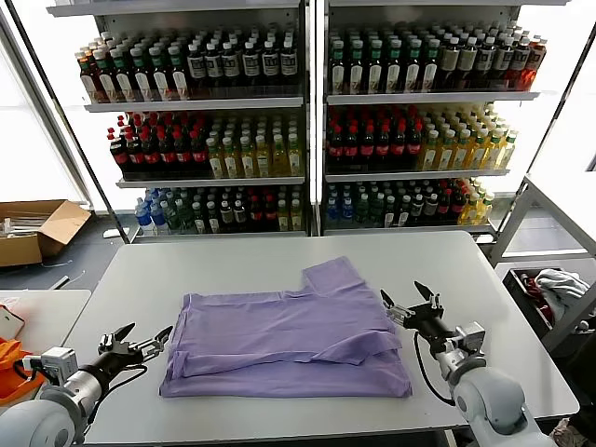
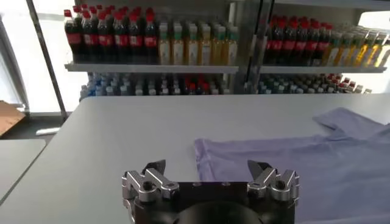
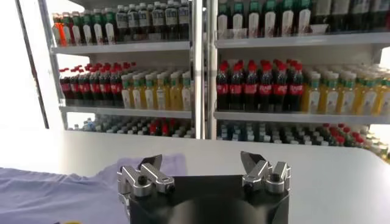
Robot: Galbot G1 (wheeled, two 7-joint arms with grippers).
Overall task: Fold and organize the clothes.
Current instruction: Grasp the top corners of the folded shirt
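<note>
A plain lavender T-shirt [image 1: 289, 340] lies on the white table [image 1: 233, 265], its front half folded back over itself, with one short sleeve [image 1: 332, 276] sticking out toward the far side. My left gripper [image 1: 144, 338] stands open just off the shirt's left edge, holding nothing. Off the shirt's right edge, my right gripper [image 1: 410, 293] is open and empty too. In the left wrist view the shirt [image 2: 292, 164] spreads beyond the open left gripper [image 2: 207, 166]. From the right wrist, the right gripper [image 3: 201, 159] is seen spread wide, with shirt cloth [image 3: 55, 192] off to one side.
Shelves of drink bottles [image 1: 307, 121] stand behind the table. A cardboard box [image 1: 37, 228] sits on the floor at far left. A bin with cloth [image 1: 559, 289] is at the right. A lower side table [image 1: 37, 312] adjoins on the left.
</note>
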